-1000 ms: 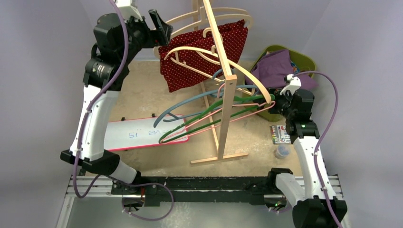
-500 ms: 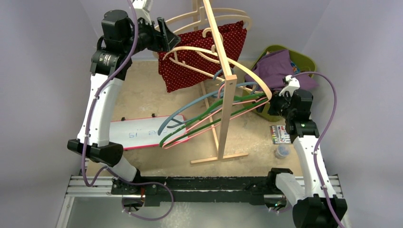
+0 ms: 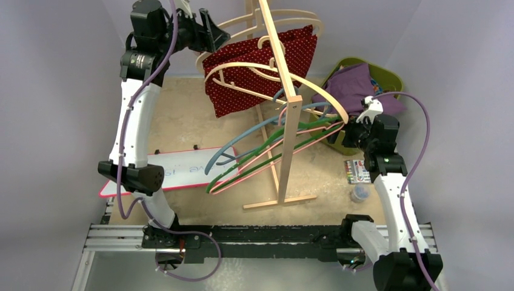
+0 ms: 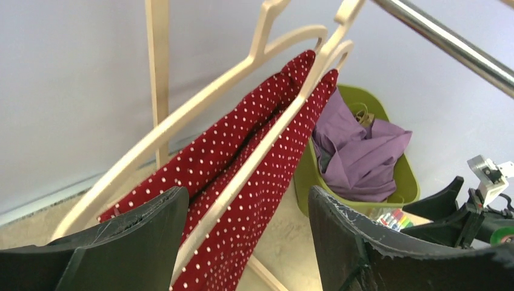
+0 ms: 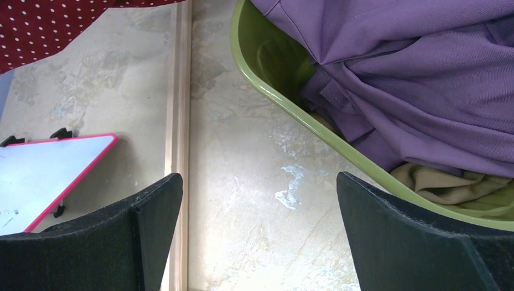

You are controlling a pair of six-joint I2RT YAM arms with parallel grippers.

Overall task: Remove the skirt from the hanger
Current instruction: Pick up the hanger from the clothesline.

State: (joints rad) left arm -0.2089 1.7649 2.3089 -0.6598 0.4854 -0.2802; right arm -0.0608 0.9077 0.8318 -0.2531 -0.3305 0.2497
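— Where is the skirt found?
— The red dotted skirt is seen in the upper middle of the top view. It is draped over a pale wooden hanger, which is hung on the wooden rack. In the left wrist view it is stretched from the lower left toward the upper centre.

— How is the left gripper set?
— It is spread wide at the upper left of the top view, just beside the skirt's edge. Nothing is held. Skirt and hanger are framed between its jaws; whether they are touched cannot be told.

— And the right gripper?
— It is likewise opened wide, and nothing is gripped. It is placed at the middle right, near the green basket, in which purple cloth is piled. A pink-edged whiteboard is seen at the lower left of that wrist view.
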